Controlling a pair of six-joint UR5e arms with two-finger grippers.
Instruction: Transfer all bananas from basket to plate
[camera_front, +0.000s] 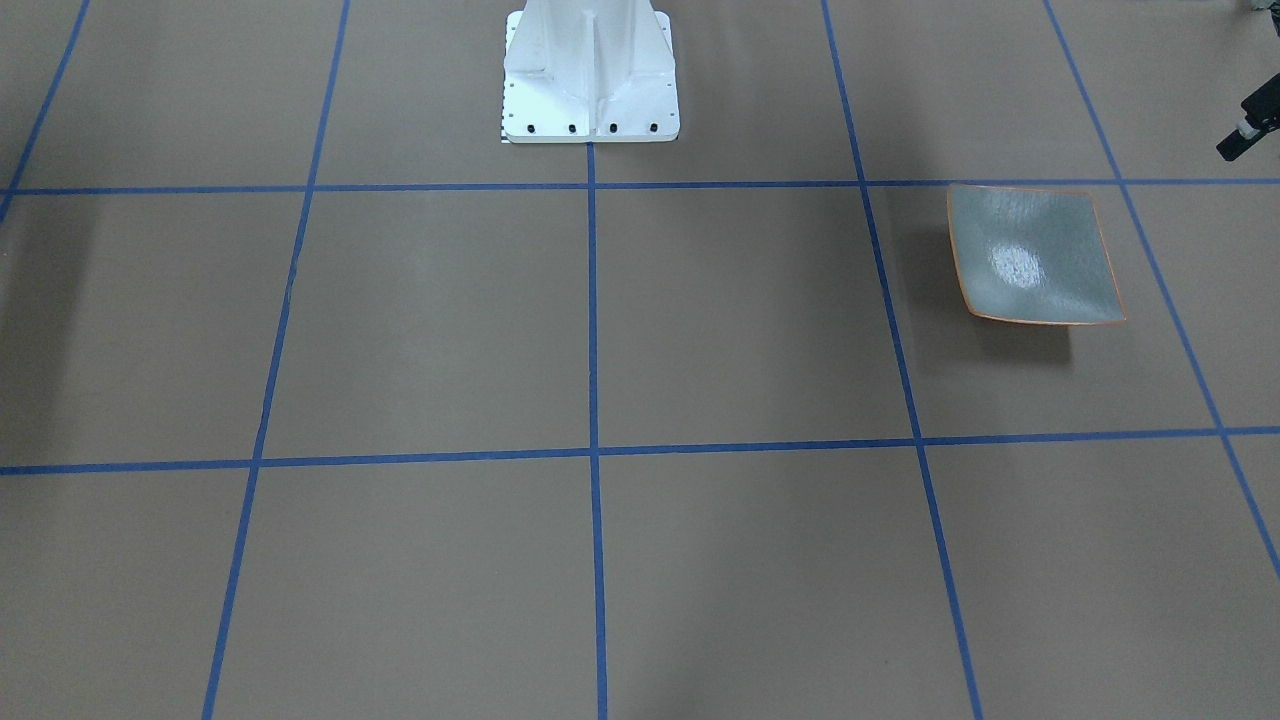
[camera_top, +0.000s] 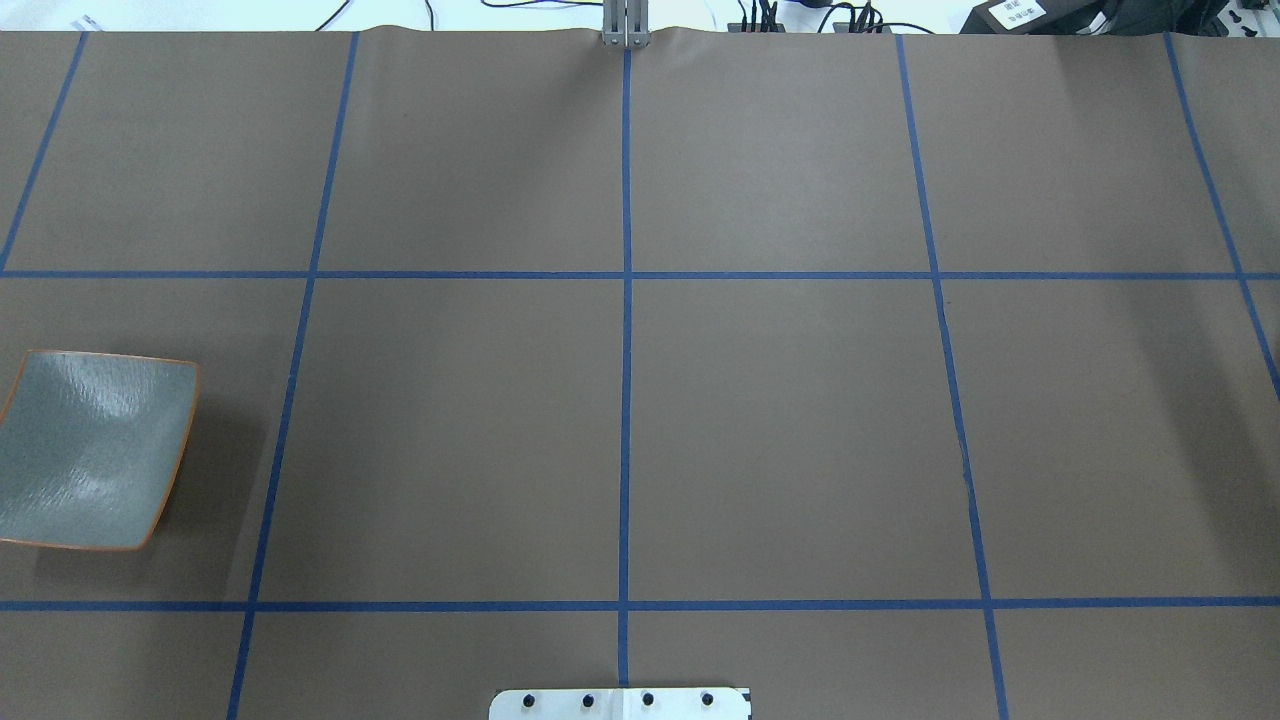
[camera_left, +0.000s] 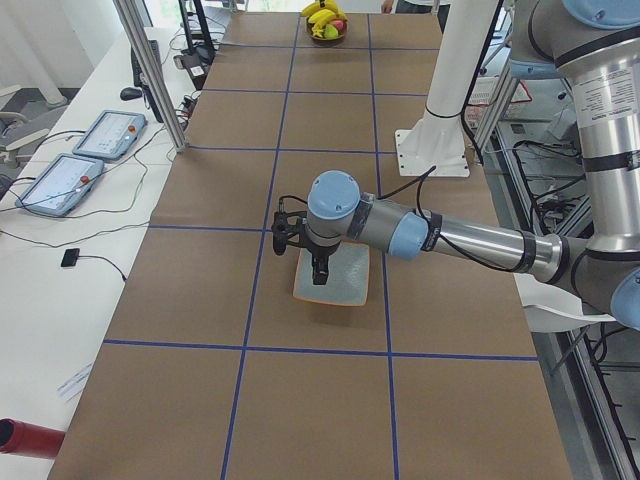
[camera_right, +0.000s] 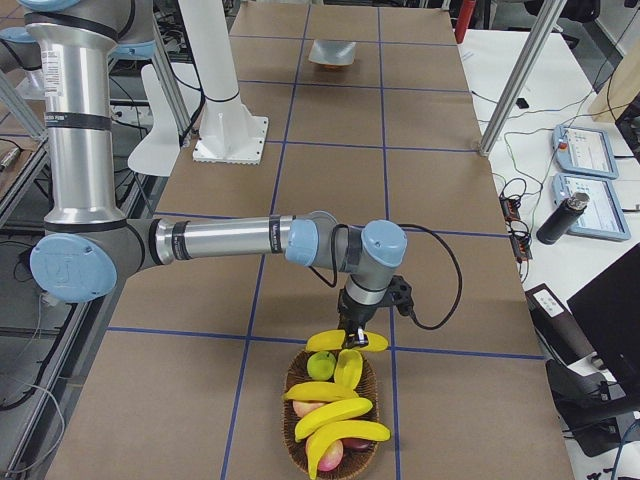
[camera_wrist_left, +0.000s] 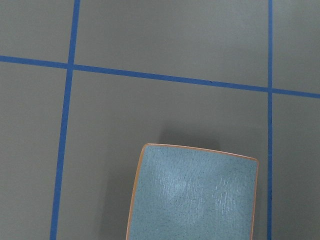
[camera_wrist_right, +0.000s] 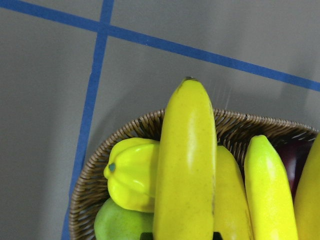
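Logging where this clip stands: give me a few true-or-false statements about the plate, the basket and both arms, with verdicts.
1. The plate has no banana on it. True.
2. The basket holds only bananas. False: a green fruit lies in it too.
3. The left pincer hangs over the plate. True.
4. The basket stands right beside the plate. False: they are at opposite ends of the table.
5. The right pincer is far from the basket. False: it is close over the basket's edge.
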